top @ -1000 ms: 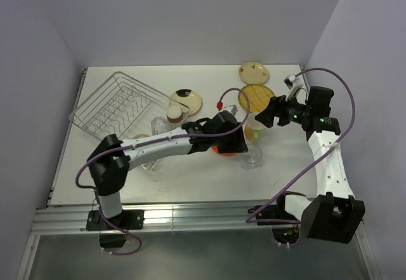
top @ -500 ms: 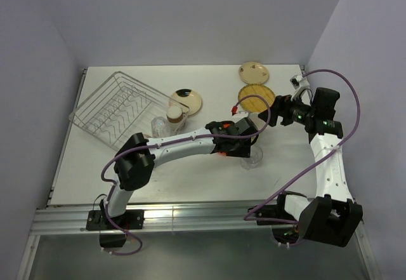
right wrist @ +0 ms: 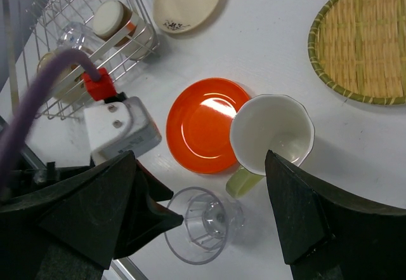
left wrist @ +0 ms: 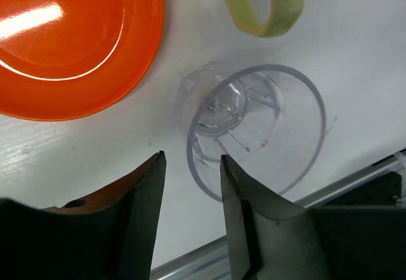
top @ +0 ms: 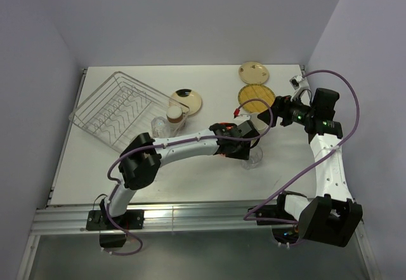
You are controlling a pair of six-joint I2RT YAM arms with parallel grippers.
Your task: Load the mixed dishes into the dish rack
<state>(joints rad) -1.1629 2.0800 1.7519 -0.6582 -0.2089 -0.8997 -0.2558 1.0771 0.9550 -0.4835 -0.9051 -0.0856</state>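
The left hand [left wrist: 190, 166] had its fingers partly spread and empty, with the near rim of the clear glass [left wrist: 254, 127] between their tips. The glass stood on the surface [left wrist: 355, 51] beside the orange plate [left wrist: 70, 39]. The right hand [right wrist: 200, 159] gaped wide above the pale yellow mug [right wrist: 269, 143], empty.

Taking the mug [right wrist: 271, 139] as centre: the glass [left wrist: 254, 127] lies just before it, under my left gripper [left wrist: 191, 159]; the round plate [right wrist: 206, 124] just left; the woven plate [right wrist: 361, 45] behind; the rack [top: 117, 112] far left.

White table [top: 82, 178], matte, evenly lit. Pale lavender walls [top: 190, 20] on three sides. Aluminium rail [top: 190, 218] along near edge; grey floor [top: 190, 258] below.
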